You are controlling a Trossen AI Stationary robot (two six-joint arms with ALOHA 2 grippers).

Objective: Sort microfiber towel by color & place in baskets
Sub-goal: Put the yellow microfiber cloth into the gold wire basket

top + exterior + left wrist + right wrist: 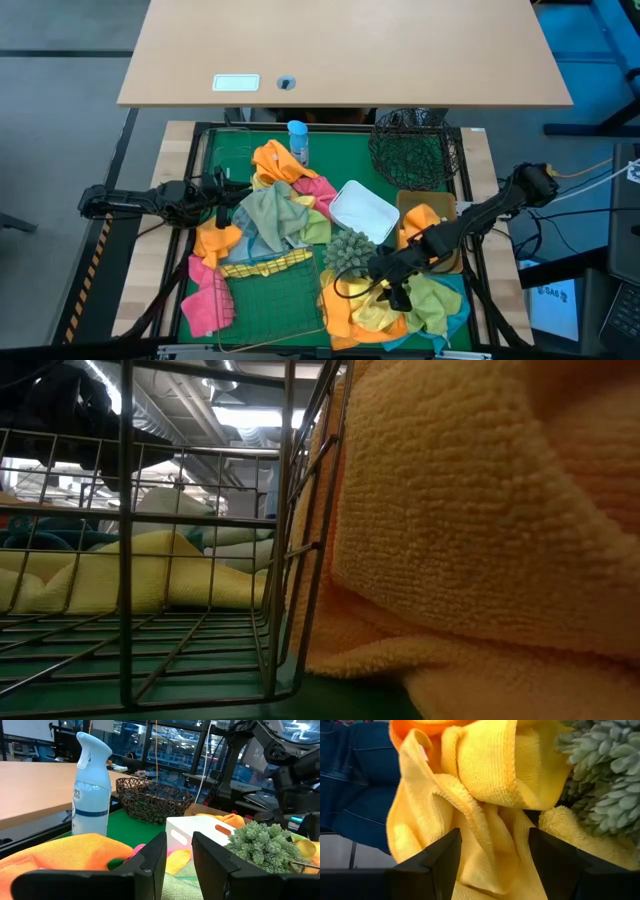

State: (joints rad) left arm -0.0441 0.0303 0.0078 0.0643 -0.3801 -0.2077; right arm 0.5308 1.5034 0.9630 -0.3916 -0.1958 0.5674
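I see the yellow towel (pixel 490 820) lying bunched in the heap below my right gripper's (pixel 492 865) spread fingers (pixel 432 865); they stand wide over the cloth and I cannot make out a pinch on it. From above, that right gripper (pixel 395 285) sits over the heap of yellow, orange and green towels (pixel 400 305) at the near right of the green mat (pixel 235 150), just beside the spiky green ball (pixel 350 250).

The gold wire basket (pixel 270 295) lies at the near middle of the mat with a yellow towel (pixel 265 263) draped at its far edge; in the low view I look through its wires (pixel 125 560) at yellow cloth inside, with an orange towel (pixel 480 510) pressed against its outer side. A pink towel (pixel 205 300) lies against the basket's left side.

The white tray (pixel 363 212) sits tilted at mid-mat, next to the tan tray (pixel 428 215), which holds an orange towel (pixel 420 222). The round black wire basket (pixel 413 148) stands at the far right corner, and the blue spray bottle (pixel 297 142) stands at the far edge.

My left gripper (pixel 222 200) hovers at the left over orange and green towels (pixel 275 215); its fingers (pixel 152 862) stand partly apart with nothing between them.
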